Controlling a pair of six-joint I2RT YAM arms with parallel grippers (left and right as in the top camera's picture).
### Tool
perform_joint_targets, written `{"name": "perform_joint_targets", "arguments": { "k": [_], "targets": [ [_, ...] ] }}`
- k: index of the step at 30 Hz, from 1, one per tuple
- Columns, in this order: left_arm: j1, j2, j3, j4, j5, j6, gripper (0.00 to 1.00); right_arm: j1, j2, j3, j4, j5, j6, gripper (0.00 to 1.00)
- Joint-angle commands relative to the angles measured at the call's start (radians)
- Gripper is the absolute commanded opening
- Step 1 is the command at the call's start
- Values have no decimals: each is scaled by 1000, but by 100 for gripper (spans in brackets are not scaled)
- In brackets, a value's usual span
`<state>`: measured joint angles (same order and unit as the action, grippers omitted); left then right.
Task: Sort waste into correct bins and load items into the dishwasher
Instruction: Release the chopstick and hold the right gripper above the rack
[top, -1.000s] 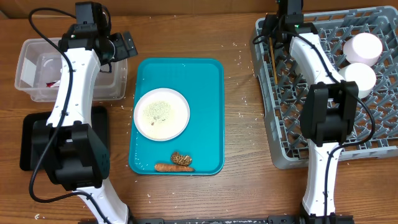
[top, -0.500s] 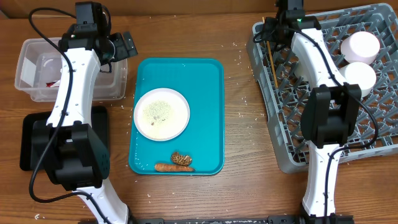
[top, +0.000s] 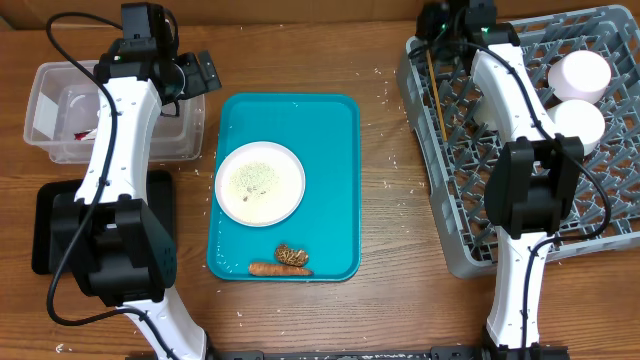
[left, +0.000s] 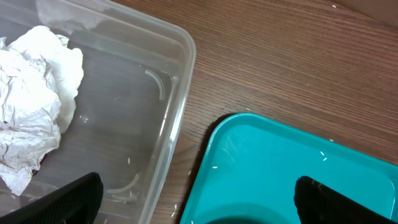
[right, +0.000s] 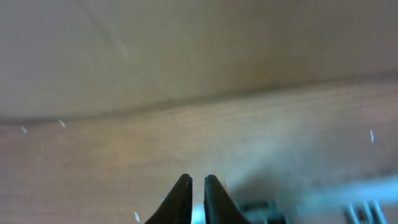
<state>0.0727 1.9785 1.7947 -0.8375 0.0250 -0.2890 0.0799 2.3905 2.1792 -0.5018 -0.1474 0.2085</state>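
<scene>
Hanging over the gap between the clear tub (top: 170, 148) and the teal tray (top: 340, 150), the left gripper (top: 200, 72) has its jaws spread wide. In its wrist view the two dark fingertips (left: 74, 198) sit at opposite lower corners, with nothing between them. The tub stands near the tabletop's far left corner. Inside it lies a crumpled white tissue (left: 34, 124), and the overhead view shows a red scrap (top: 86, 132) close by it. The flat black tray (top: 45, 230) lies at the left edge, nearer the robot than the tub, and is partly covered by the left arm.

The teal tray sits in the middle of the tabletop. A round white plate (top: 285, 205) rests on its central part, with a patch of rice grains (top: 255, 178) on it. Toward the tray's near edge a brown wrinkled lump (top: 292, 254) lies just beside a small orange carrot piece (top: 266, 268). A few stray grains speckle the tray's far corner and the bare wood around it.

The grey dish rack (top: 600, 200) fills the right side of the tabletop. The wooden chopsticks (top: 438, 100) lie in it along its left edge, running from far to near. Two round white cups (top: 583, 75) stand by its far right corner, one just nearer than the other. The right gripper (top: 442, 22) is above the rack's far left corner, beyond the far ends of the chopsticks. In its wrist view the gripper's tips are drawn almost together, only a thin slit showing, and nothing can be seen between them. That view is blurred, mostly wood with a sliver of rack.
</scene>
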Motion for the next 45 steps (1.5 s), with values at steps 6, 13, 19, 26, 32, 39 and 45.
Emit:
{"name": "perform_joint_targets", "arguments": {
  "k": [6,13,19,26,32,39,45],
  "targets": [
    [-1,-23,2,0,-3,-14,100,-4,-6,33,111,16,5,13],
    [-1,-23,2,0,-3,-14,100,-4,54,33,104,34,5,4],
    [-1,-23,2,0,-3,-14,100,-4,62,33,82,34,-9,4],
    [-1,-23,2,0,-3,-14,100,-4,63,32,56,34,-34,4],
    [-1,-23,2,0,-3,-14,100,-3,68,32,41,34,-62,5],
    [-1,-23,2,1,-3,-14,100,-3,73,32,2,76,-109,5],
    [-1,-23,2,0,-3,-14,100,-4,72,42,-59,98,-114,5]
  ]
}}
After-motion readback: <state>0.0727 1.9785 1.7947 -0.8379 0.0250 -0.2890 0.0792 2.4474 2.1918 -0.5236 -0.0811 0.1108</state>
